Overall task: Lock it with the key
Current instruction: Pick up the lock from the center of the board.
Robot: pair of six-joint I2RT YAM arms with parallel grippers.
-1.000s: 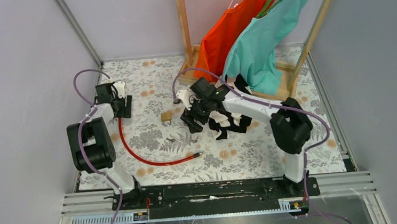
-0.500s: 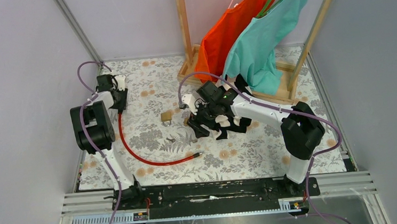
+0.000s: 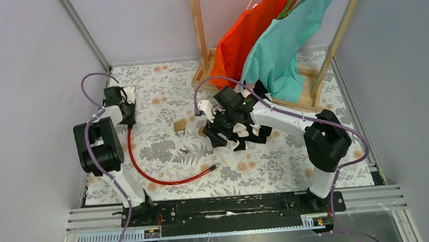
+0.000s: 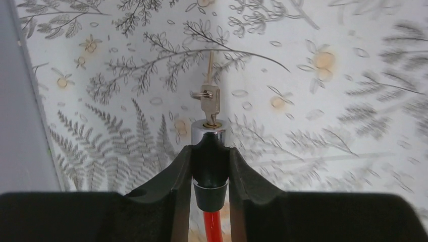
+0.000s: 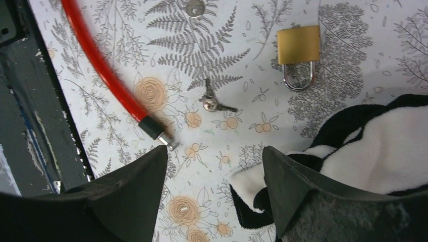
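Note:
My left gripper point(image 3: 125, 112) is shut on the black-and-chrome lock head point(image 4: 210, 146) of a red cable point(image 3: 147, 171) at the far left of the floral mat. In the left wrist view point(image 4: 211, 151) a small key sticks out of that head's keyhole, with a second on its ring. The key point(image 5: 212, 101), tiny and dark grey, lies loose on the mat; it also shows in the top view point(image 3: 185, 151). My right gripper point(image 5: 214, 151) is open and empty above the mat, near the key, at mid-table point(image 3: 213, 137). The cable's free pin end point(image 5: 162, 137) lies on the near side of it.
A brass padlock point(image 5: 299, 46) lies on the mat beyond the key, also in the top view point(image 3: 180, 125). A black-and-white cloth point(image 5: 368, 151) lies under the right arm. A wooden rack with an orange point(image 3: 245, 32) and a teal garment point(image 3: 287, 46) stands behind.
The left gripper moved a little toward the far-left corner and back, dragging the red cable. The right gripper shifted slightly right and toward the near edge.

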